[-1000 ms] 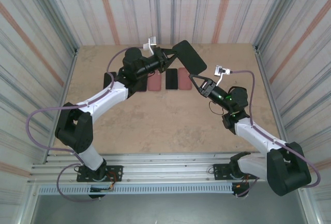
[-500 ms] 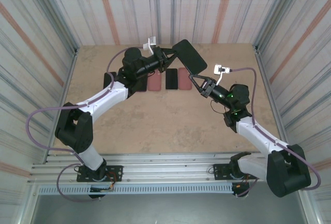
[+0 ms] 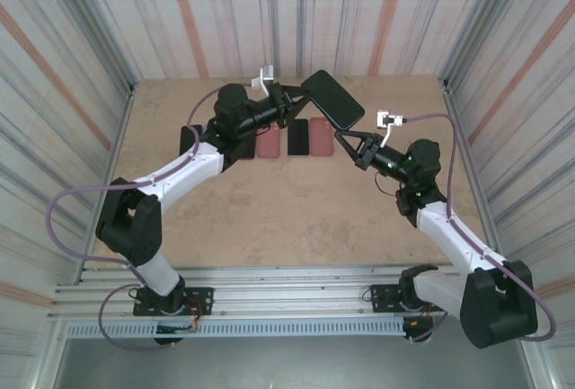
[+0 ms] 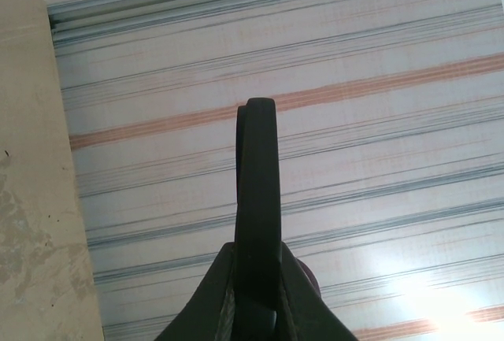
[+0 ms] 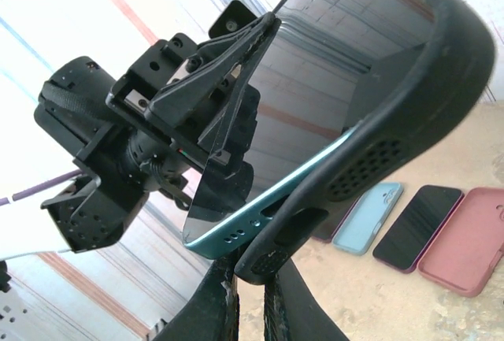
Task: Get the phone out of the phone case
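now: left end effector (image 3: 292,101) clamped on phone (image 5: 228,239), aloft above far surface (image 3: 269,209). right end effector (image 5: 250,278) pinched shut on case (image 5: 417,113) corner, lip peeled off. risk: you tug hard, phone slips from left grip, drops; or pinch slips, lip snaps back.

Left arm (image 3: 184,169) reaches far and rightward, elbow bent; left gripper (image 3: 301,100) raised, jaws clamped tight; right arm (image 3: 449,232) stretches far and leftward; right gripper (image 3: 342,138) pinched closed, tips near the left one.
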`<action>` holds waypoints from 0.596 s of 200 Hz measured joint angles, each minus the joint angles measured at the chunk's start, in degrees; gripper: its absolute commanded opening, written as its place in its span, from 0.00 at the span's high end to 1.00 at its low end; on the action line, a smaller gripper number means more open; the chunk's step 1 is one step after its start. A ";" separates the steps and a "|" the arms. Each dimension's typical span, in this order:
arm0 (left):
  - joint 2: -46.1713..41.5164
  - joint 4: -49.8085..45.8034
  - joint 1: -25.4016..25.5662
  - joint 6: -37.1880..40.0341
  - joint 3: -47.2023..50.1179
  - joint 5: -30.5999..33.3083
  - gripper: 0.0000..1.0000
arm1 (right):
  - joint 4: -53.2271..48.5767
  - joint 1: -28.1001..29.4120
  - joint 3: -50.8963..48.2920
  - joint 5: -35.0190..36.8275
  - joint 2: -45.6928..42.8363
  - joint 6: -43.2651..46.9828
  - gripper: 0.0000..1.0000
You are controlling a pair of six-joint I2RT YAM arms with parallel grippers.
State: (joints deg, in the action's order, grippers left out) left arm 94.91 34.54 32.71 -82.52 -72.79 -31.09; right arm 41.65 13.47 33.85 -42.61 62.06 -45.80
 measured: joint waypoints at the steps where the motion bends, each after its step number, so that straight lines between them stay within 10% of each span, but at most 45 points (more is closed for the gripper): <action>1: 0.00 -0.02 0.00 0.04 0.00 0.00 1.00 | 0.02 0.00 0.00 -0.04 0.02 0.00 0.93; 119: -3.96 -10.84 -5.95 24.65 -1.16 -13.05 1.00 | -22.27 -2.25 5.14 -4.63 -2.82 18.58 0.55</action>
State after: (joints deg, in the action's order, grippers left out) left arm 90.96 23.70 26.76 -57.87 -73.95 -44.14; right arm 19.38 11.22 38.98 -47.24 59.24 -27.22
